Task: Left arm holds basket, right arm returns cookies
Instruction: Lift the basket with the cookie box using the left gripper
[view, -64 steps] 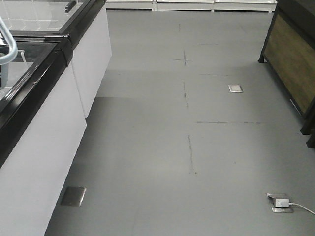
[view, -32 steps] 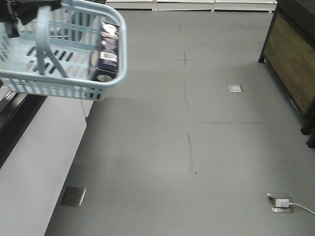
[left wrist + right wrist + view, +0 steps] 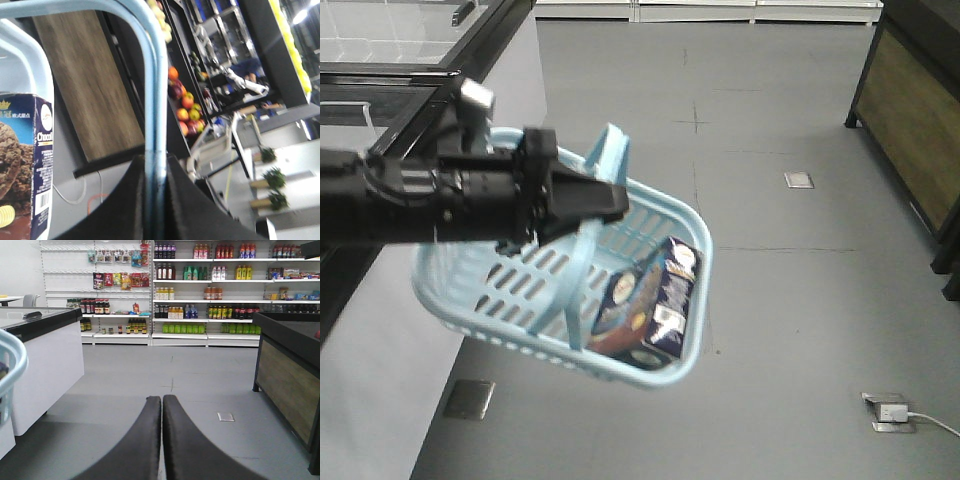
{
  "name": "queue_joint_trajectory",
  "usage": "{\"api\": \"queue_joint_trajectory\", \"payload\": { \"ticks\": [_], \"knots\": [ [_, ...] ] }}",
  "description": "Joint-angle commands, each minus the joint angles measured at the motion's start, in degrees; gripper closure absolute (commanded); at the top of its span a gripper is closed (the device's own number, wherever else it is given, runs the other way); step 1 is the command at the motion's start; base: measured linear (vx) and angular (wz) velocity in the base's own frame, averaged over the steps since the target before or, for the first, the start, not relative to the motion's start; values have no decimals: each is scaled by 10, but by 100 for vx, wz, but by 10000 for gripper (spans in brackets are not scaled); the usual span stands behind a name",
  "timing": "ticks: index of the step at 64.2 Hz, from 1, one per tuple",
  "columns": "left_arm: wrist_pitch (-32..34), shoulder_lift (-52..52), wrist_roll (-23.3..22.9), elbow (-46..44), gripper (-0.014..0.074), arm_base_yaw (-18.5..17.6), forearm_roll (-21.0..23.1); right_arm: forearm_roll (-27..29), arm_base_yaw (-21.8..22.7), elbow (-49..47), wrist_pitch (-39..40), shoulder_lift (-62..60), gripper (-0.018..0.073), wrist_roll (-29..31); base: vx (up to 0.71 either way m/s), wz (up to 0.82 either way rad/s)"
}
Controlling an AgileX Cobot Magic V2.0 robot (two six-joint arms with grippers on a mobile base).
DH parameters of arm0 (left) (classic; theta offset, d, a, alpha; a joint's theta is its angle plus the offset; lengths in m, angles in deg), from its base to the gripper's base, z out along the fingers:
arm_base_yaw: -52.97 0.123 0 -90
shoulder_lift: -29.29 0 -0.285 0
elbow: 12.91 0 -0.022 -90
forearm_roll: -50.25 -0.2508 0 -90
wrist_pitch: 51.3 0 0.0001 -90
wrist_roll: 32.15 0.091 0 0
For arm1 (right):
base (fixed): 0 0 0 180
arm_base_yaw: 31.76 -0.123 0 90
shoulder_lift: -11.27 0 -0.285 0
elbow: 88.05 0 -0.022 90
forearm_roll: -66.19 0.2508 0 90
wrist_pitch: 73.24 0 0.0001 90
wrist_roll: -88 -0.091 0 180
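Observation:
My left arm (image 3: 440,195) reaches in from the left of the front view. Its gripper (image 3: 618,200) is shut on one loop handle (image 3: 155,90) of the light blue basket (image 3: 470,290), which hangs tilted above the grey floor. In the left wrist view the black fingers (image 3: 132,200) press on the handle from both sides. The dark navy cookies box (image 3: 655,300) lies in the basket's lower right corner and shows again at the wrist view's left edge (image 3: 30,165). My right gripper (image 3: 162,399) is shut and empty, pointing down the aisle, with the basket's rim (image 3: 12,365) to its left.
A black-rimmed, white-sided freezer chest (image 3: 380,390) lines the left. A wood-panelled stand (image 3: 915,110) is at the right. Floor outlets (image 3: 890,412) lie ahead, one with a white plug and cable. Bottle shelves (image 3: 210,290) close the aisle's far end.
The basket has swung from the upper left down and to the right, to the middle of the front view. The left arm now reaches across the view, and the cookies box is still at the basket's right end.

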Motion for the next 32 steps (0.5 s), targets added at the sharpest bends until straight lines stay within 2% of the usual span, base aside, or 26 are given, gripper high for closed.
{"api": "queue_joint_trajectory", "payload": {
  "ticks": [1,15,32],
  "knots": [
    [5,-43,69,50,603,-41,108,-1,3,2,42,-7,567,2,0,0],
    [98,-55,71,168,603,-108,108,-1,3,2,42,-7,567,2,0,0],
    [170,-55,74,215,603,-187,107,-1,3,2,42,-7,567,2,0,0]
  ]
}}
